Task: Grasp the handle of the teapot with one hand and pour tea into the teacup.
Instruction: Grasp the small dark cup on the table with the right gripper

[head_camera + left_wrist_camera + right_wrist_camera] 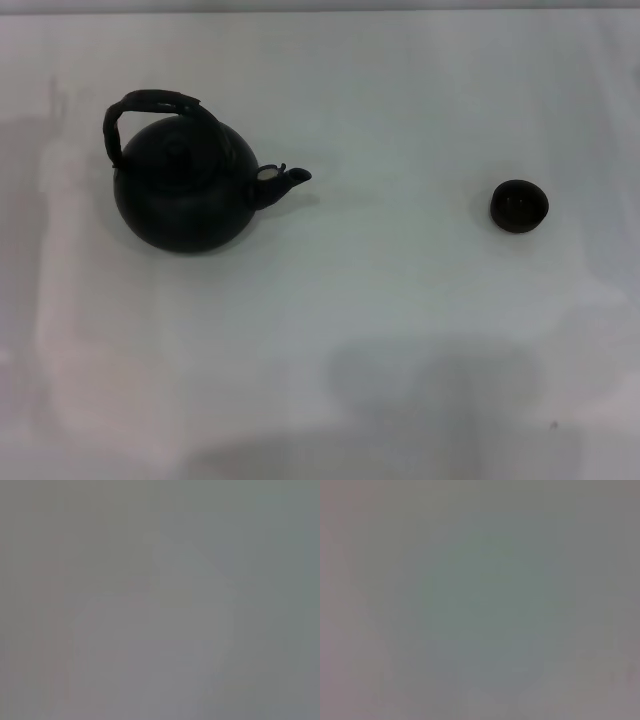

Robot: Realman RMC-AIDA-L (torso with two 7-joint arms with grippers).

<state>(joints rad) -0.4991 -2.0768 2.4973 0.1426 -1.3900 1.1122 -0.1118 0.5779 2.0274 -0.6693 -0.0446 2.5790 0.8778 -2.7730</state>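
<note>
Surface: a plain white table filling the head view, with a thin grey strip along its far edge.
Left side: the teapot, round and matte black, stands upright directly on the table, towards the far left.
Handle: the handle arches over the teapot's top, leaning a little to the left.
Spout: short, pointing right towards the cup side.
Right side: the teacup, small and dark, sits upright on the table, well apart from the teapot.
Between them: bare white table.
Near edge: soft grey shadows lie across the tabletop.
Wrist views: only a featureless grey field.
</note>
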